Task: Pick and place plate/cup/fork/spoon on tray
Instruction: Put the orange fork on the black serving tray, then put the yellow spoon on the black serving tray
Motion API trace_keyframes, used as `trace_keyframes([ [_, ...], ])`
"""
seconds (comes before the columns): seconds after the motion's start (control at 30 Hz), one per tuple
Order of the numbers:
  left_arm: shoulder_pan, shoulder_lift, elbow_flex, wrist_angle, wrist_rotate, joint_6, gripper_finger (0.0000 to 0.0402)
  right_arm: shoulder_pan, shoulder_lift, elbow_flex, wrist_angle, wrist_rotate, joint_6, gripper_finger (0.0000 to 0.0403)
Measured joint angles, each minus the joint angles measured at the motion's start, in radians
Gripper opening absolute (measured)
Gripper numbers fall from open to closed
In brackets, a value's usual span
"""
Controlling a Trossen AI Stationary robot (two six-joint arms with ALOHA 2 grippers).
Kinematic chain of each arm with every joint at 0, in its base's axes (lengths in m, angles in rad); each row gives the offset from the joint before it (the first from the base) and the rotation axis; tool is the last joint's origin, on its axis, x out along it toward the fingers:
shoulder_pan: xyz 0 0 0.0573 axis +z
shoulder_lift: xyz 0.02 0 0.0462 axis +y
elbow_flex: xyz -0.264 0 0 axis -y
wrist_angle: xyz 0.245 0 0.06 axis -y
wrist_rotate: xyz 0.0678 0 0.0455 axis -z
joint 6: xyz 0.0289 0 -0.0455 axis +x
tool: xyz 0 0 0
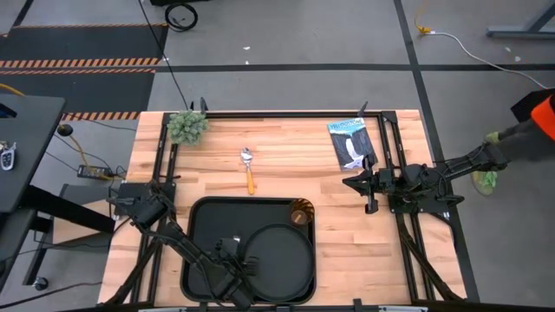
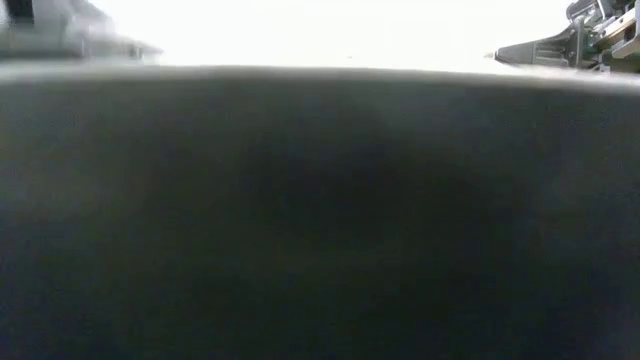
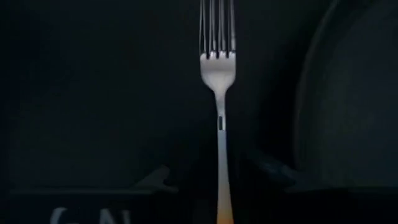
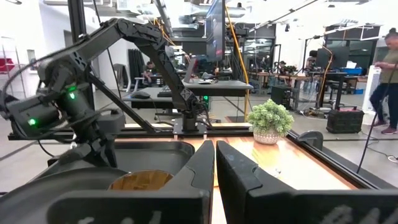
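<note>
The tray [image 1: 201, 217] sits at the near edge of the table [image 1: 286, 147], left of centre. Its right half carries the plate [image 1: 279, 253], whose rim reaches close to the tray's right and near walls. The cup [image 1: 302, 212] stands in the tray's far right corner, just beside the plate. The tray's left half is bare black surface, and this is where the left gripper [image 1: 232, 282] works, low over the tray floor beside the plate's left edge.

In the left wrist view the fork [image 3: 219, 112] stands straight ahead of the fingers, lying on the tray between them. Four bright metal tines and a slim metal neck show against the dark tray, and a trace of orange shows at the handle. The plate's curved rim lies close on one side.

The spoon [image 1: 248, 167] lies on the open wood beyond the tray, bowl away from it, yellow-orange handle toward it, apart from everything.

The right gripper [image 1: 371, 188] waits over the table right of the tray, fingers [image 4: 239, 174] closed together.
</note>
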Motion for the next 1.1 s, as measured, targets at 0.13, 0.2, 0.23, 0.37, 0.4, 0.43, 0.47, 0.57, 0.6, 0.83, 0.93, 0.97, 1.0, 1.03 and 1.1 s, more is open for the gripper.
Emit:
trace_keyframes([
  [0.13,0.002,0.000,0.087,-0.176,-0.027,0.005,0.0112,0.000,0.000,0.000,0.000,0.000,0.000,0.0023],
  [0.2,0.006,-0.002,0.125,-0.249,-0.054,0.010,0.0112,0.000,0.000,0.000,0.000,0.000,0.000,0.0023],
  [0.23,0.010,-0.003,0.140,-0.279,-0.066,0.022,0.0112,0.000,0.000,0.000,0.000,0.000,0.000,0.0023],
  [0.37,0.051,-0.003,0.173,-0.324,-0.101,0.130,0.0112,0.000,0.000,0.000,0.000,0.000,0.000,0.0023],
  [0.4,0.069,-0.003,0.174,-0.328,-0.111,0.161,0.0112,0.000,0.000,0.000,0.000,0.000,0.000,0.0023],
  [0.43,0.087,-0.003,0.174,-0.328,-0.121,0.197,0.0112,0.000,0.000,0.000,0.000,0.000,0.000,0.0023],
  [0.47,0.109,-0.003,0.174,-0.328,-0.125,0.240,0.0110,0.000,0.000,0.000,0.000,0.000,0.000,0.0023],
  [0.57,0.182,-0.003,0.174,-0.318,-0.158,0.385,0.0100,0.000,0.000,0.000,0.000,0.000,0.000,0.0023],
  [0.6,0.207,-0.003,0.174,-0.315,-0.187,0.433,0.0094,0.000,0.000,0.000,0.000,0.000,0.000,0.0023],
  [0.83,0.377,-0.003,0.174,-0.327,-0.275,0.727,0.0033,0.000,0.000,0.000,0.000,0.000,0.000,0.0023],
  [0.93,0.436,-0.003,0.174,-0.341,-0.296,0.816,0.0008,0.000,0.000,0.000,0.000,0.000,0.000,0.0023],
  [0.97,0.453,-0.003,0.174,-0.341,-0.302,0.850,0.0006,0.000,0.000,0.000,0.000,0.000,0.000,0.0023],
  [1.0,0.467,-0.003,0.174,-0.341,-0.308,0.884,0.0007,0.000,0.000,0.000,0.000,0.000,0.000,0.0023],
  [1.03,0.481,-0.003,0.174,-0.340,-0.313,0.919,0.0007,0.000,0.000,0.000,0.000,0.000,0.000,0.0023],
  [1.1,0.505,-0.003,0.174,-0.341,-0.319,0.974,0.0006,0.000,0.000,0.000,0.000,0.000,0.000,0.0023],
])
